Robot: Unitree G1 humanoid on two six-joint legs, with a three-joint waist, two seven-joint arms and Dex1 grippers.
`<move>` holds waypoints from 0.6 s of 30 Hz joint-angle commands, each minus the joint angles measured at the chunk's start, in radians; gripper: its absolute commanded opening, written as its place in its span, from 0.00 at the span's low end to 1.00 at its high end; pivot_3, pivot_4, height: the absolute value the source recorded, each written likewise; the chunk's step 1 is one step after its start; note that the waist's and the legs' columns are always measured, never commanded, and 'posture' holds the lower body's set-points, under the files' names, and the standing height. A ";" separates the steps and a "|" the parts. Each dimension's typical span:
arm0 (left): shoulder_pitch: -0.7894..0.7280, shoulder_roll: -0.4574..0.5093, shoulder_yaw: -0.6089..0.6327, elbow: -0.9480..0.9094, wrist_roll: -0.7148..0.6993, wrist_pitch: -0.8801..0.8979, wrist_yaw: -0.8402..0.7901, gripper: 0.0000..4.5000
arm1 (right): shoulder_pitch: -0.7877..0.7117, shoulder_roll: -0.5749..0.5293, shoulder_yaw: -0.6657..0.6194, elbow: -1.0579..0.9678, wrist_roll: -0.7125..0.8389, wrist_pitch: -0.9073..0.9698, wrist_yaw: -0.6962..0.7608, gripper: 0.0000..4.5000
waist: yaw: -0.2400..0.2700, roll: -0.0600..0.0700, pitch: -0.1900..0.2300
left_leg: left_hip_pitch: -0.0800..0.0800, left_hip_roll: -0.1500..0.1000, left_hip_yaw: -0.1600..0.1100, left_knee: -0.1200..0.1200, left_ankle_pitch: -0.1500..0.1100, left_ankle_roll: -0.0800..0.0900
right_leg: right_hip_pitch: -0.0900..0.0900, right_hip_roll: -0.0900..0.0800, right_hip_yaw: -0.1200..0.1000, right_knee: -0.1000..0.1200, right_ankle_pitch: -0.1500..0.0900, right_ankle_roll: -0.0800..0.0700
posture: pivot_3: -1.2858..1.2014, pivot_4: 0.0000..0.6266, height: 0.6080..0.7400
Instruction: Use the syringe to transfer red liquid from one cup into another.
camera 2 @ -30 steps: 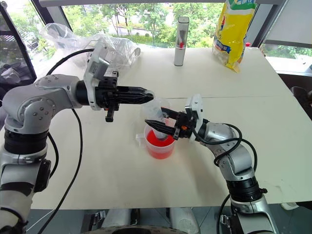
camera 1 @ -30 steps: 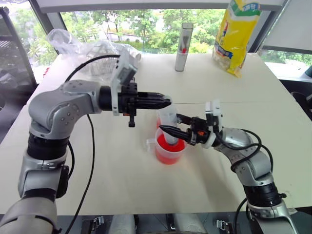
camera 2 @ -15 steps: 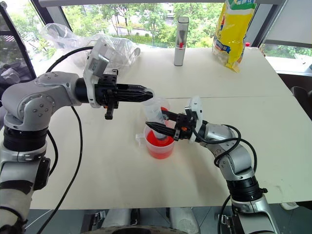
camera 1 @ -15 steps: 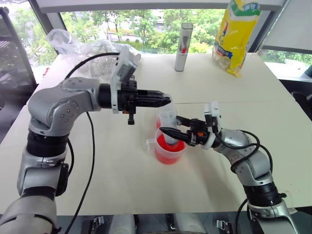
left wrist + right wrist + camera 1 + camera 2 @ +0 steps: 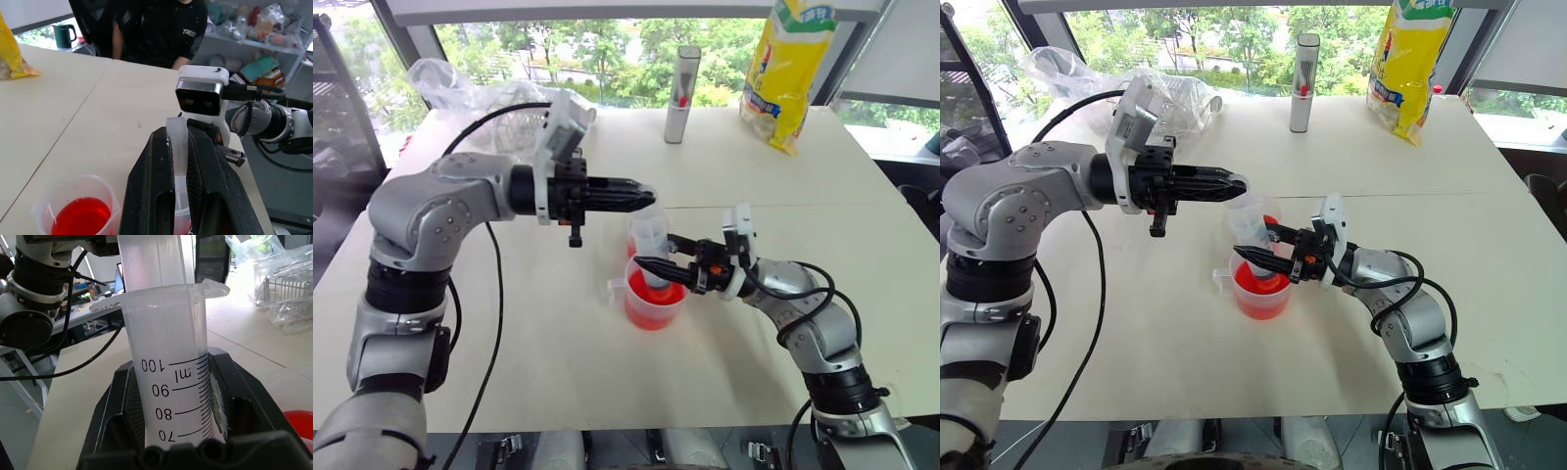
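The clear syringe point(image 5: 649, 247) stands upright with its lower end in the handled cup point(image 5: 652, 305), which holds red liquid point(image 5: 1260, 291). My right gripper point(image 5: 653, 264) reaches in from the right and is shut on the marked barrel point(image 5: 171, 382) just above that cup's rim. My left gripper point(image 5: 644, 199) comes in level from the left and is shut on the white plunger top point(image 5: 177, 147). The smaller cup point(image 5: 80, 205) stands just behind, mostly hidden by the syringe in the head views, with a little red liquid in it.
A grey upright cylinder point(image 5: 682, 94) and a yellow bag point(image 5: 786, 73) stand at the table's far edge. Crumpled clear plastic over a wire rack point(image 5: 499, 103) lies at the far left. A person in a black shirt point(image 5: 161, 29) sits beyond the table.
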 commanded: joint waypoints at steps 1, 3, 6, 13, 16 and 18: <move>-0.059 0.033 0.086 0.013 0.030 -0.063 0.023 0.01 | 0.024 -0.018 0.043 -0.003 -0.010 0.004 0.056 0.31 | 0.000 0.000 0.000 | 0.000 0.000 0.000 0.000 0.000 0.000 | 0.000 0.000 0.000 0.000 0.000 0.000 | 0.52 0.24 1.00; -0.059 0.034 0.085 0.013 0.030 -0.064 0.022 0.01 | 0.023 -0.017 0.043 -0.002 -0.010 0.002 0.056 0.31 | 0.000 0.000 0.000 | 0.000 0.000 0.000 0.000 0.000 0.000 | 0.000 0.000 0.000 0.000 0.000 0.000 | 0.52 0.24 1.00; -0.053 0.036 0.084 0.009 0.029 -0.064 0.021 0.01 | 0.023 -0.017 0.044 -0.004 -0.008 -0.001 0.056 0.31 | 0.000 0.000 0.000 | 0.000 0.000 0.000 0.000 0.000 0.000 | 0.000 0.000 0.000 0.000 0.000 0.000 | 0.52 0.24 1.00; -0.028 0.039 0.080 -0.005 0.015 -0.050 0.016 0.39 | -0.007 -0.017 0.026 -0.031 0.011 0.006 0.049 0.31 | -0.001 0.000 0.000 | 0.001 0.000 0.000 0.000 0.000 0.000 | 0.000 0.000 0.000 0.000 0.000 0.000 | 0.52 0.24 1.00; -0.007 0.050 0.081 -0.012 0.024 -0.066 0.009 0.72 | -0.018 -0.025 0.015 -0.049 0.021 0.021 0.051 0.31 | 0.000 0.000 0.000 | 0.002 0.000 0.000 0.000 0.000 0.000 | 0.001 0.000 0.000 0.000 0.000 0.000 | 0.52 0.24 1.00; 0.003 0.061 0.081 -0.009 0.043 -0.089 0.004 0.94 | -0.025 -0.025 0.006 -0.059 0.029 0.032 0.048 0.31 | 0.000 0.000 0.000 | 0.002 0.000 0.000 0.000 0.000 0.000 | 0.001 0.000 0.000 0.000 0.000 0.000 | 0.52 0.24 1.00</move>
